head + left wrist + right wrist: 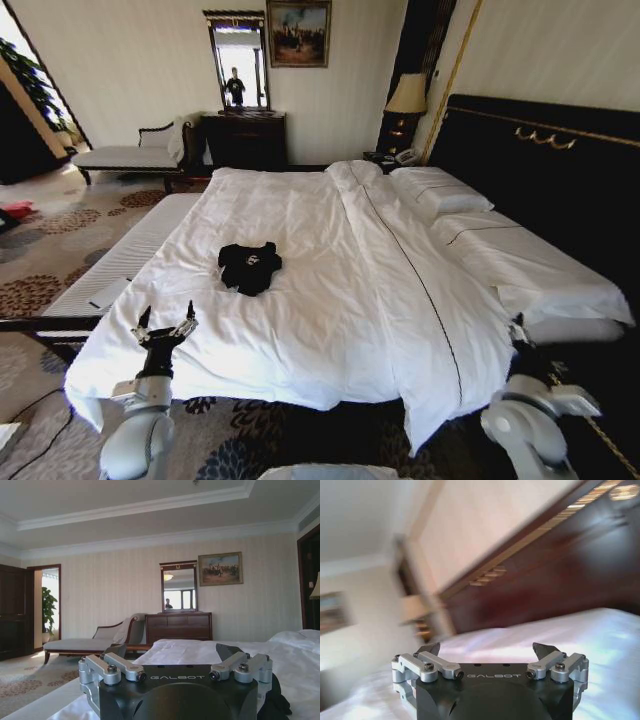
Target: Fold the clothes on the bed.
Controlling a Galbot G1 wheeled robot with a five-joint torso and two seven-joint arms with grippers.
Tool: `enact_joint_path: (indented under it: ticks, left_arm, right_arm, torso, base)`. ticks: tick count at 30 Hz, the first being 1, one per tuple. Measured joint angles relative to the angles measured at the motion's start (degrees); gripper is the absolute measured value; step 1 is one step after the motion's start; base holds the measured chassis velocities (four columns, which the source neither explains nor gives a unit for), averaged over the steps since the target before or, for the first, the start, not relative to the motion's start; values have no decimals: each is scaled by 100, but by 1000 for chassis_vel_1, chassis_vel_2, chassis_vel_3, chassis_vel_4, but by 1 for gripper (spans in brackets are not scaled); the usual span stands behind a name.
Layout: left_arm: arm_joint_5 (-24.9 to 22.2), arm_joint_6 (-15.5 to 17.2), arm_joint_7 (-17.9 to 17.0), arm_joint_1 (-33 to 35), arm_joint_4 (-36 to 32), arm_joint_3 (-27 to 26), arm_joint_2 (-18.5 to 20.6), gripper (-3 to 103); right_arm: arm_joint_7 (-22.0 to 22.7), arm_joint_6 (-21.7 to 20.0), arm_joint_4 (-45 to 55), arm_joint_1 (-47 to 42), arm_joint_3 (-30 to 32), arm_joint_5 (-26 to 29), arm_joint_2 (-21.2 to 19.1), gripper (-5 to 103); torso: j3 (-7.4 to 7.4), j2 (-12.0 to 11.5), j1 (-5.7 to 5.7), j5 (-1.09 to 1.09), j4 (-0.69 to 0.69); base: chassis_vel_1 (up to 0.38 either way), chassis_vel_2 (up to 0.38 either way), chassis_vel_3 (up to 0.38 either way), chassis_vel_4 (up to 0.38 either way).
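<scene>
Here, crumpled black cotton T-shirt [249, 266] lies mid-duvet on wide white bed [330, 330], untouched.
Left gripper [165, 327] and right gripper [486, 651] both spread-fingered at near edge, likely readied for reaching.

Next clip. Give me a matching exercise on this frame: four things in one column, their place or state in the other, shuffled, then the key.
Things:
1. T-shirt
2. left gripper
3. right gripper
4. pillows

Places or states:
A. open, at the bed's near left corner
B. by the headboard
C. open, at the bed's right side
D. crumpled, mid-duvet

Pairs: 1-D, 2-A, 3-C, 4-B
</scene>
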Motion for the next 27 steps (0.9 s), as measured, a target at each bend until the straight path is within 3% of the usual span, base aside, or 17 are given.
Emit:
enact_joint_path:
  ticks: [2,3,6,7,11,14,19,23,27]
  left_arm:
    - [10,1,0,113,-128,-23,-11,100]
    - [10,1,0,113,-128,-23,-11,100]
    - [88,-23,0,295,-276,-48,-32,100]
    - [88,-23,0,295,-276,-48,-32,100]
    - [160,-56,0,346,-312,-1,-27,100]
    - [179,-64,0,372,-345,11,-25,100]
    - [253,-85,2,413,-411,49,-30,100]
    - [285,-136,34,440,-438,116,-41,100]
    - [270,-167,81,438,-416,176,-35,100]
  right_arm:
    - [-517,45,-3,64,-189,-234,-55,100]
    - [-517,45,-3,64,-189,-234,-55,100]
    - [-1495,393,-147,144,-488,-997,-79,100]
    - [-1495,393,-147,144,-488,-997,-79,100]
    - [-2438,1079,-417,147,-511,-2147,-42,100]
    - [-2680,1156,-435,112,-485,-2423,-110,100]
    - [-2712,659,-236,-69,-534,-2446,-422,100]
    - [-2287,-144,143,-243,-583,-2195,-600,100]
    - [-2096,-597,397,-301,-594,-1983,-640,100]
  torso:
    - [0,0,0,1,0]
    - [0,0,0,1,0]
    - [0,0,0,1,-1]
    - [0,0,0,1,-1]
    - [0,0,0,1,-3]
    - [0,0,0,1,-2]
    - [0,0,0,0,-2]
    - [0,0,0,1,-1]
    - [0,0,0,0,-2]
  base:
    - [0,0,0,0]
    - [0,0,0,0]
    - [0,0,0,0]
    - [0,0,0,0]
    - [0,0,0,0]
    - [0,0,0,0]
    - [0,0,0,0]
    - [0,0,0,0]
    - [0,0,0,0]
